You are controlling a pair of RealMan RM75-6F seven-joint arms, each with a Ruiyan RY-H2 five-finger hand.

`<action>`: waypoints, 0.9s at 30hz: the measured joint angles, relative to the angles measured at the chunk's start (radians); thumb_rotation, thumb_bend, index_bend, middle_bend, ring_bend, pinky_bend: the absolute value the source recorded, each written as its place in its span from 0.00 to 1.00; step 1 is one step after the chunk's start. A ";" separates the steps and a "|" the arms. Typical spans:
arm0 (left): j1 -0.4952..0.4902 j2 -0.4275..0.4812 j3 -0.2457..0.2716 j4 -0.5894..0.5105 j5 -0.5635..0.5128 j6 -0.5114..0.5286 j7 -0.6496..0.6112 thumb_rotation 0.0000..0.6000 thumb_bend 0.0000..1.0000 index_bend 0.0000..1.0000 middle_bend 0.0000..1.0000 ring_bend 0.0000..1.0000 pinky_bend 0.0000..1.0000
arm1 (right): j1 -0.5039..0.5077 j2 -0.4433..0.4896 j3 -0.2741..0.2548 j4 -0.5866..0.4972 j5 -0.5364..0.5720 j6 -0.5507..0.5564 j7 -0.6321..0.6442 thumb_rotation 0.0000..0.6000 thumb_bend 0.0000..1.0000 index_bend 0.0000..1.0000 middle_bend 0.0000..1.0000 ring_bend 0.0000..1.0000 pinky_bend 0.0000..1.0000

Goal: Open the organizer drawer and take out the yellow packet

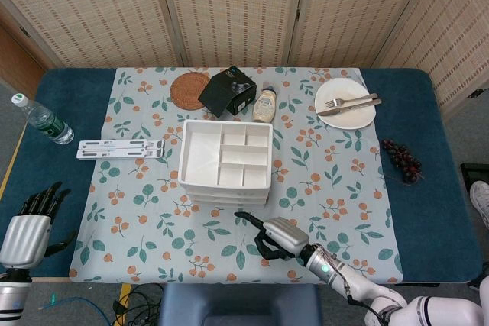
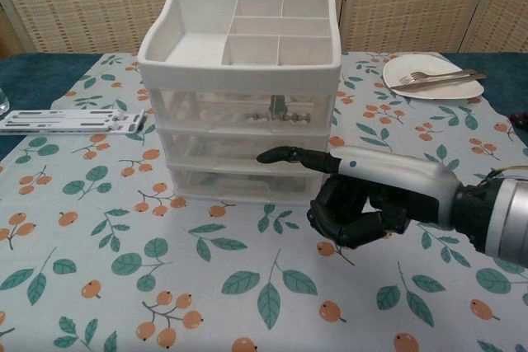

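**No legible text**

The water bottle (image 1: 42, 121), the jar (image 1: 264, 104) and the black box (image 1: 228, 91) carry labels or markings, but all are too small and blurred to read. No numbers or signs show.
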 measured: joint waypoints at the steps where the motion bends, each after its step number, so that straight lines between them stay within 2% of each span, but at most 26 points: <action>1: 0.000 0.001 0.000 0.000 0.000 0.001 -0.001 1.00 0.25 0.14 0.09 0.14 0.16 | 0.000 -0.005 0.001 0.004 0.001 0.008 0.001 1.00 0.80 0.00 0.85 1.00 1.00; 14: -0.005 -0.003 0.004 0.006 0.009 -0.006 -0.006 1.00 0.25 0.14 0.09 0.14 0.16 | -0.040 -0.052 0.002 0.035 0.037 0.124 -0.017 1.00 0.80 0.00 0.83 1.00 1.00; 27: -0.010 -0.006 0.006 0.020 0.012 -0.012 -0.020 1.00 0.25 0.14 0.09 0.14 0.16 | 0.017 -0.144 0.055 0.077 0.094 0.077 -0.005 1.00 0.80 0.00 0.83 1.00 1.00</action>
